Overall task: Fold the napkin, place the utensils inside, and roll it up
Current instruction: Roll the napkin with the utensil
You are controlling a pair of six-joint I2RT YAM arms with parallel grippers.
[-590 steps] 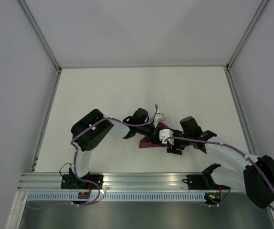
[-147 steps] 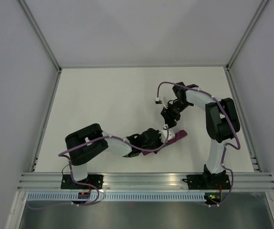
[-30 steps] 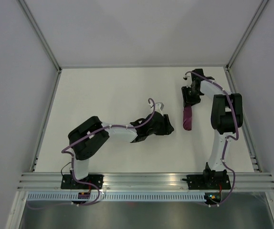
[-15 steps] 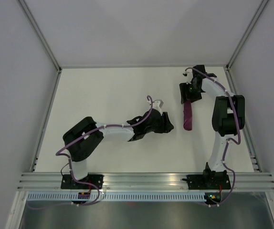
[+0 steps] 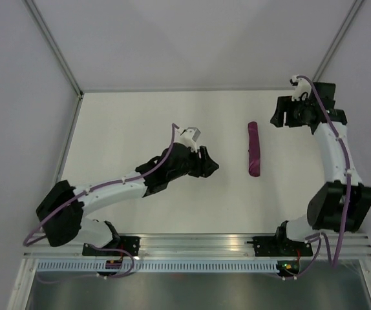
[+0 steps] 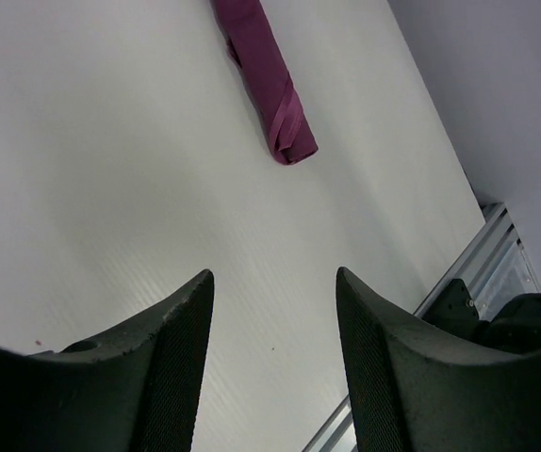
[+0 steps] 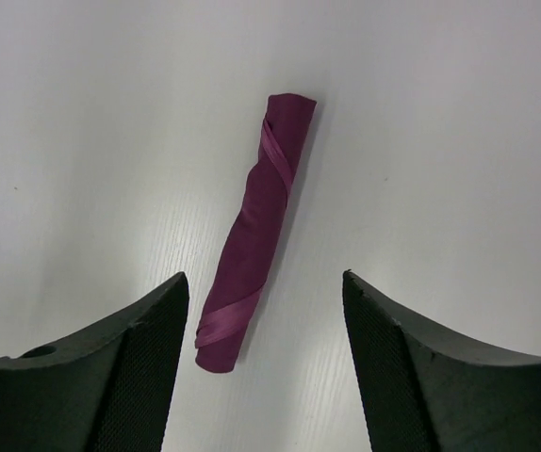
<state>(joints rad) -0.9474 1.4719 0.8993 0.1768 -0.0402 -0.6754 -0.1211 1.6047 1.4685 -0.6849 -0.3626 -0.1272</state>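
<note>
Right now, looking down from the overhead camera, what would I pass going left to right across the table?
left gripper, open and empty → napkin, rolled into a slim bundle lying on its own → right gripper, also open and empty

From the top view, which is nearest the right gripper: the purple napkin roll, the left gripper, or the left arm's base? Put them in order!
1. napkin roll, just beside the right gripper.
2. left gripper, mid-table.
3. left arm's base, near left edge.
</note>
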